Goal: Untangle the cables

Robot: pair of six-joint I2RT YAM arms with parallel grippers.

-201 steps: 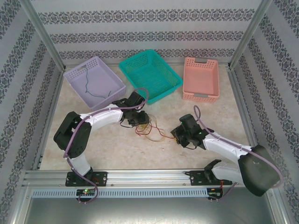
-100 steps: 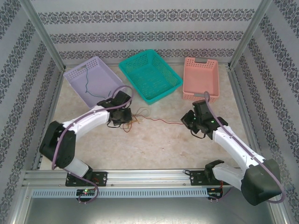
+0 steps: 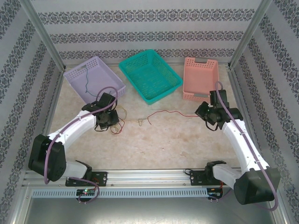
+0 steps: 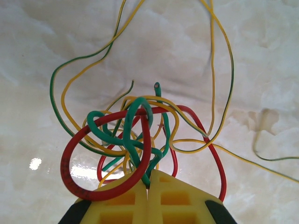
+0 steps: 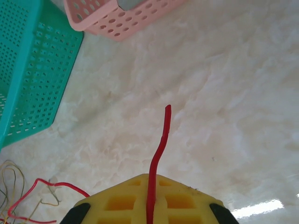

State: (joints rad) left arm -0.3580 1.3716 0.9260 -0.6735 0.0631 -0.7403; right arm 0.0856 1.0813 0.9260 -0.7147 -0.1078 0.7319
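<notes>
The left gripper (image 4: 148, 184) is clamping tight on the tangle (image 4: 133, 135), the right gripper (image 5: 150, 181) on the red cable (image 5: 161, 137); pulling apart isn't risking a cinched knot.

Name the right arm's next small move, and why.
Probably pull the right gripper rightward, away from the left gripper: its jaws are shut on the red cable, which lies wavy and slack toward the tangle the left gripper clamps.

The tangle (image 4: 135, 140) sits at my nine o'clock, one cable (image 5: 156, 156) stretches toward three, baskets (image 3: 134, 56) stand at twelve.
</notes>
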